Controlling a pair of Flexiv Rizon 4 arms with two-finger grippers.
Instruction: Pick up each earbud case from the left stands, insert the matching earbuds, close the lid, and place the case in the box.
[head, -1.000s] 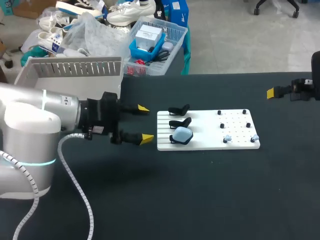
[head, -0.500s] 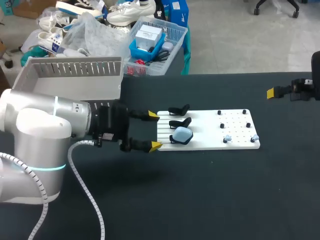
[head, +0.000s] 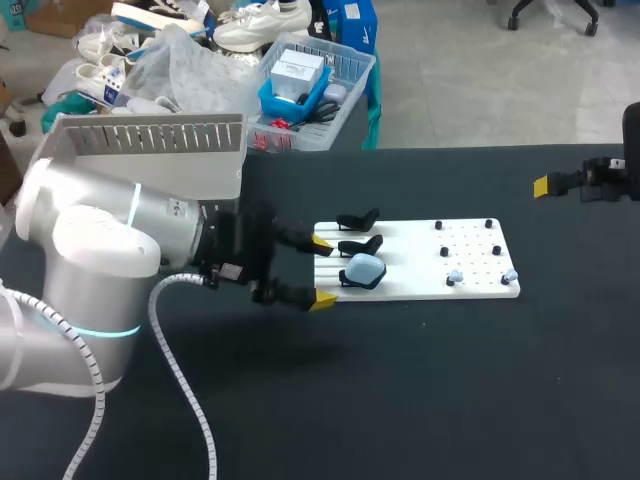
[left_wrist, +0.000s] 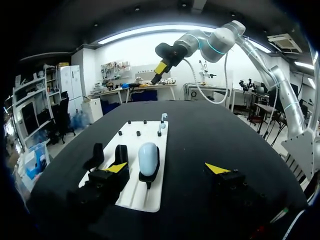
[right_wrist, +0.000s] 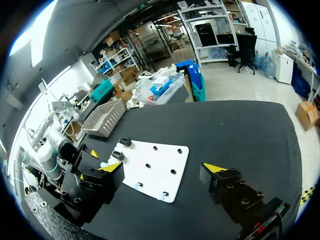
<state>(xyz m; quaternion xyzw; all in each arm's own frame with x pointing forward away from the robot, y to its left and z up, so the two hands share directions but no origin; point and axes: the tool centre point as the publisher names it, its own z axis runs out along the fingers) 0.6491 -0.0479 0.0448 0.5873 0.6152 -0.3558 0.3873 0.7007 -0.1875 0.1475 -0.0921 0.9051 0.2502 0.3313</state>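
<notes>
— Where is the earbud case?
— On the white board, in the stand nearest the robot. It is pale blue and looks closed. Two more black stands are lined up behind it.
— And the left gripper?
— Its fingers are spread wide at the board's left edge. One yellow tip is over the board by the middle stand, the other off it above the bench. Neither finger touches the case.
— What does the left wrist view add?
— The case stands upright just ahead of the gap, closer to the finger over the board. Two pale earbuds sit at the board's far end.
— The right gripper?
— The head view shows only one yellow tip at the far right. Its own wrist view shows the fingers well parted around nothing, well apart from the board.
— The box?
— It is grey and slatted, at the bench's back left.
— Any writing?
— Too small to make out on the case or board.
</notes>
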